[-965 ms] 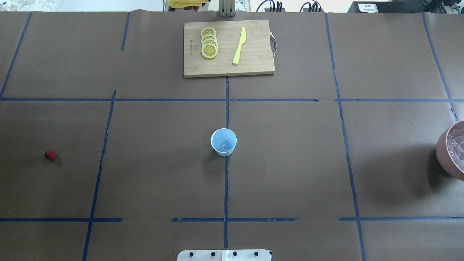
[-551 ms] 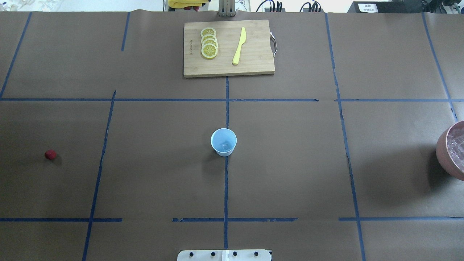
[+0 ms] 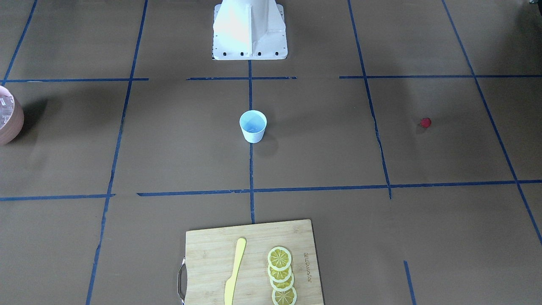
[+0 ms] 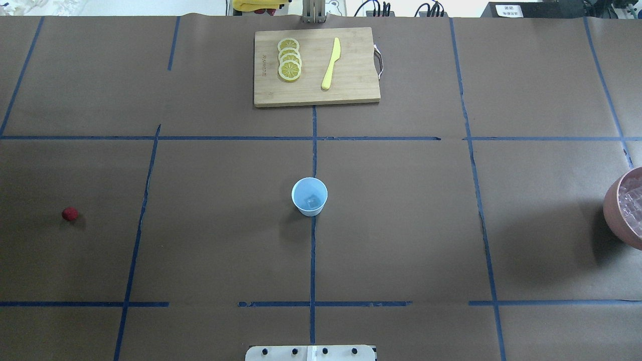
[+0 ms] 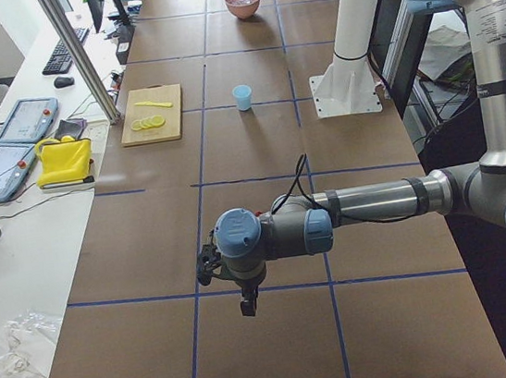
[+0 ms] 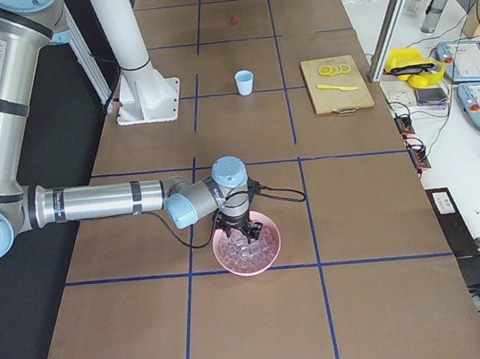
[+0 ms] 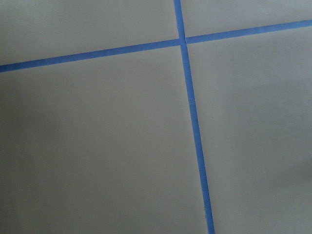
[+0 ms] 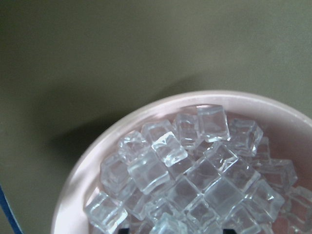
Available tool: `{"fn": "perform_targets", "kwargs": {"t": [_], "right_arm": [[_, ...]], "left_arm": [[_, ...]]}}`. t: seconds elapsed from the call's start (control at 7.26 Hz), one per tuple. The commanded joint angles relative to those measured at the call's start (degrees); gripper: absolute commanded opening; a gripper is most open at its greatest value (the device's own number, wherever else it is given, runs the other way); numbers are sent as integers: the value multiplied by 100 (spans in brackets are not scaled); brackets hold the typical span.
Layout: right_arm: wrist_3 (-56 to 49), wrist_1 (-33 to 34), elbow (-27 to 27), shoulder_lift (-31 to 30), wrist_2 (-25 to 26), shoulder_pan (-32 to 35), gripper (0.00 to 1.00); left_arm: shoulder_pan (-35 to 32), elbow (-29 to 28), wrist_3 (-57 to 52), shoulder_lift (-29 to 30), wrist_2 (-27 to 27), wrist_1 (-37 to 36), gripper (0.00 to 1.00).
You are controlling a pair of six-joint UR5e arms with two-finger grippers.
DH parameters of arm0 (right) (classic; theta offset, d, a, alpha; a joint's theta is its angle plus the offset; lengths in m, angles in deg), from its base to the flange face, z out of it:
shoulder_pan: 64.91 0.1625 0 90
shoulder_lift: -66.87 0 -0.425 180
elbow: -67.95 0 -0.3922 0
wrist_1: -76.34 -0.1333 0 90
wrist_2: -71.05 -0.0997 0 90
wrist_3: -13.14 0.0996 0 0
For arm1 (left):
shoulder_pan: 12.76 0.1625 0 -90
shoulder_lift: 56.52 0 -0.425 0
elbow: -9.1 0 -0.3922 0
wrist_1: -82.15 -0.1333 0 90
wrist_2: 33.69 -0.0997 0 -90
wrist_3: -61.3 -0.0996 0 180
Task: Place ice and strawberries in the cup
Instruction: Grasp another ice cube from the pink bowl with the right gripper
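- Clear ice (image 8: 195,185) fills the right wrist view, heaped in the pink bowl (image 8: 97,146). The right jaws hang straight over that heap, placed, I judge, to come down on a cube. They stand fairly wide; whether they are closing I cannot tell.
- Left jaws point down at bare worktop (image 7: 97,146) crossed by blue tape (image 7: 190,122), out at the left end. Their spread cannot be told.
- On the left side lies the strawberry (image 4: 69,214), alone and well apart from the cup (image 4: 309,196). The left arm probably hangs on this side because the berry is its share of the job.
- At the middle the cup stands upright on a tape line, near the robot base (image 3: 250,29). A single cube (image 4: 313,201) seems to rest on its bottom. This central spot looks chosen so that either arm can reach it.
- The bowl sits at the right edge, well apart from the cup, and no object lies between them. The berry's route to the cup is likewise unblocked.
- On the far side rests a cutting board (image 4: 351,95) carrying lemon slices (image 4: 289,60) and a yellow knife (image 4: 331,63). It lies beyond the cup and off both routes, so it should hinder nothing.
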Motion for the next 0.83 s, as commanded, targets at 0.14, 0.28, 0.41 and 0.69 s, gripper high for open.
{"fn": "perform_targets", "kwargs": {"t": [0.14,0.28,0.41,0.69], "right_arm": [[-6,19,60,0,56,-7,66],[3,19,51,0,48,-7,65],[3,36,51,0,22,-7,64],[12,36,51,17,-23,-15,61]], "left_arm": [[2,12,0,0,0,9,100],[2,12,-9,0,0,9,100],[2,12,0,0,0,9,100],[-7,21,0,0,0,9,100]]}}
